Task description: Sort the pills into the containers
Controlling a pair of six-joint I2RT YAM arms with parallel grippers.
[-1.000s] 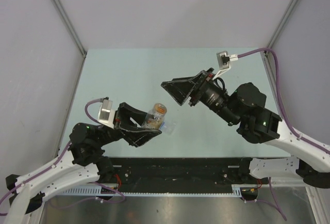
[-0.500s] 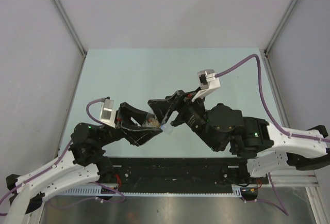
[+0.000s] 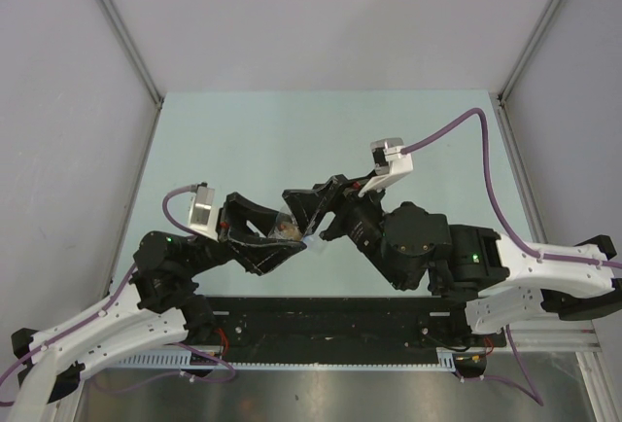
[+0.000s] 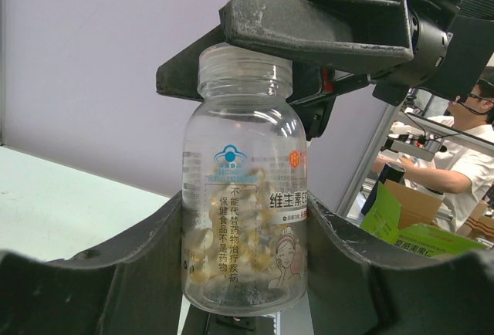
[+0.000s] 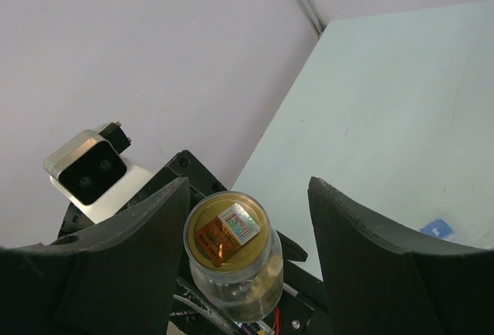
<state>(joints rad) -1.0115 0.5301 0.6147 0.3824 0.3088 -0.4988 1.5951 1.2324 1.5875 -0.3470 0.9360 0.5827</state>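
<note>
Table [image 3: 408, 130]: pale green, spreading behind and to both sides of the jar; most of it lies well apart from the work.
Right arm [image 3: 466, 257]: reaches in from the jar's right, with the wrist tipped so its camera looks down on the jar's mouth.
Left arm [image 3: 160, 266]: comes in low from the jar's left and acts as the holder.
Right gripper [image 5: 248, 188]: parted, with one finger on each side of the jar's top. A gap shows on at least one side, so it grasps nothing. I judge it is placed there to work the top off.
Left gripper [image 4: 245, 215]: clenched on the jar's lower body, a finger on each side. This keeps the jar upright and steady so the other arm can work at the mouth.
Jar [image 4: 245, 111]: clear and round, with a printed label and a bare threaded neck.
Gold disc [image 5: 226, 231]: covers the jar's mouth and has a small sticker on it. While it is on, nothing can go in or out.
Pills [image 4: 231, 235]: pale amber, heaped in the jar's lower half; none are seen outside it.
Blue scrap [image 5: 437, 228]: lies on the table well apart from the jar; it is too small to say what it is.
</note>
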